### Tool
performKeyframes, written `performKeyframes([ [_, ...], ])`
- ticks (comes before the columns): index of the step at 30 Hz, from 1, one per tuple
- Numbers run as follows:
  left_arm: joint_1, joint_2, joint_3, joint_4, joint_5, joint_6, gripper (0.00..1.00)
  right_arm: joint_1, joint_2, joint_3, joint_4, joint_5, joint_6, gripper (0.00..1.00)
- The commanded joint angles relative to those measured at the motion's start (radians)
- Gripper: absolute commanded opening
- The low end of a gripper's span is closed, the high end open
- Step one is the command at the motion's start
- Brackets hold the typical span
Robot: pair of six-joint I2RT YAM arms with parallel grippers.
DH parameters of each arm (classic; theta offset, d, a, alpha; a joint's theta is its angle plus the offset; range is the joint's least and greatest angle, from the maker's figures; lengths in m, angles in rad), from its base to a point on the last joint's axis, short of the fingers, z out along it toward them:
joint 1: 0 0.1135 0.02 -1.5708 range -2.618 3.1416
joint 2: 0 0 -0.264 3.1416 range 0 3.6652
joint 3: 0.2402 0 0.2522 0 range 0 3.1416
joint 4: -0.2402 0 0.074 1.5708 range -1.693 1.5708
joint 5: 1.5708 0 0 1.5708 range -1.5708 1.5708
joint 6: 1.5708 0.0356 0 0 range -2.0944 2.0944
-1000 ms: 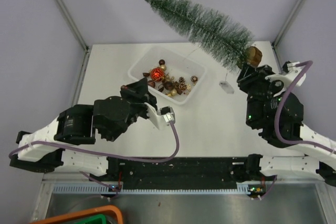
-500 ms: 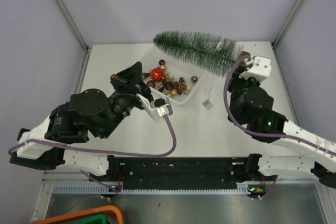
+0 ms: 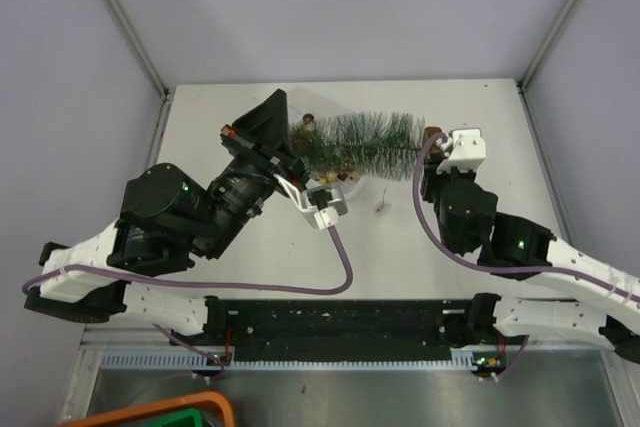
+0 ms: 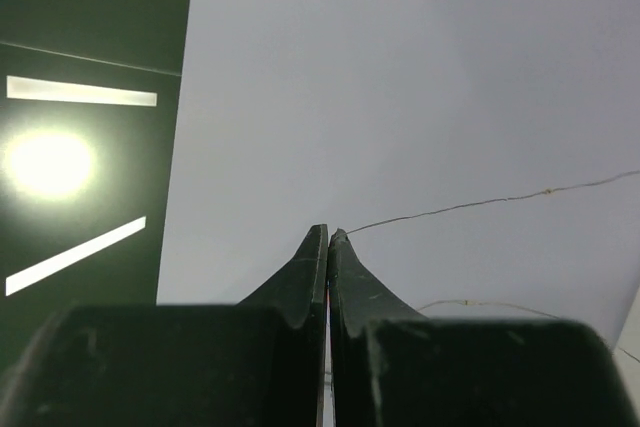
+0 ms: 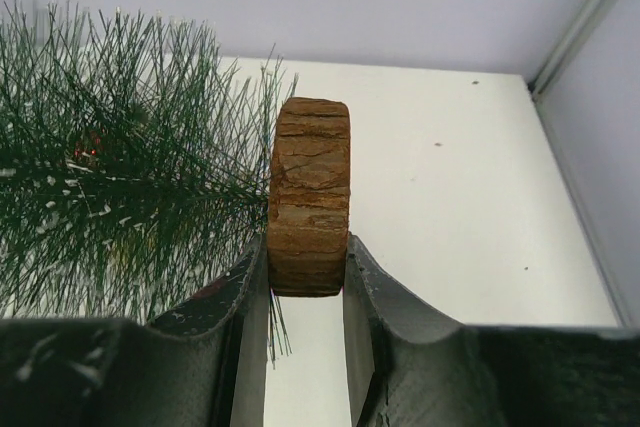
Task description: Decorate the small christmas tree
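The small christmas tree (image 3: pixel 365 137) lies level in the air over the white tray (image 3: pixel 352 184), tip to the left. Its wooden disc base (image 5: pixel 310 187) is clamped edge-on in my right gripper (image 5: pixel 308 259), and its green bristles (image 5: pixel 120 177) spread to the left. In the top view the right gripper (image 3: pixel 432 145) is at the tree's right end. My left gripper (image 3: pixel 265 115) is lifted beside the tree's tip. Its jaws are pressed together (image 4: pixel 328 235) on a thin wire (image 4: pixel 480 202) that runs off to the right.
Small baubles and pinecones (image 3: pixel 343 176) lie in the tray, mostly hidden by the tree and the left arm. A small dark piece (image 3: pixel 380 209) shows below the tree over the white table (image 3: pixel 480 107). Grey walls stand on three sides.
The right gripper has swung the tree down from a raised slant at the back to level over the tray. The left arm has risen beside the tree's tip.
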Motion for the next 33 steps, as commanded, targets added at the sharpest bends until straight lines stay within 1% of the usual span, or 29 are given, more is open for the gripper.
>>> performKeyframes([
  [1,-0.003,0.002,0.001,0.286,0.082,0.17,0.0,-0.008,-0.069,-0.031,-0.11,-0.127,0.111,0.0],
  [6,0.014,-0.004,0.032,0.285,0.093,0.22,0.0,-0.003,-0.112,-0.022,-0.204,-0.175,0.099,0.0],
  [11,0.032,-0.048,0.022,0.231,0.067,0.231,0.0,-0.003,-0.126,0.059,-0.296,-0.172,-0.003,0.0],
  [15,0.043,-0.08,0.002,0.201,0.059,0.248,0.01,-0.002,-0.121,0.112,-0.331,-0.205,-0.082,0.0],
  [20,0.06,-0.105,-0.011,0.199,0.093,0.274,0.03,-0.003,-0.12,0.145,-0.374,-0.309,-0.097,0.0],
  [25,0.075,-0.125,-0.021,0.191,0.126,0.257,0.04,-0.003,-0.15,0.194,-0.42,-0.477,-0.097,0.0],
  [28,0.081,-0.14,-0.034,0.181,0.155,0.238,0.11,-0.002,-0.16,0.233,-0.478,-0.556,-0.097,0.0],
  [32,0.089,-0.16,-0.048,0.123,0.166,0.181,0.12,-0.003,-0.167,0.291,-0.537,-0.677,-0.06,0.0],
  [33,0.091,-0.163,-0.05,0.106,0.168,0.162,0.15,-0.002,-0.169,0.3,-0.547,-0.708,-0.05,0.0],
])
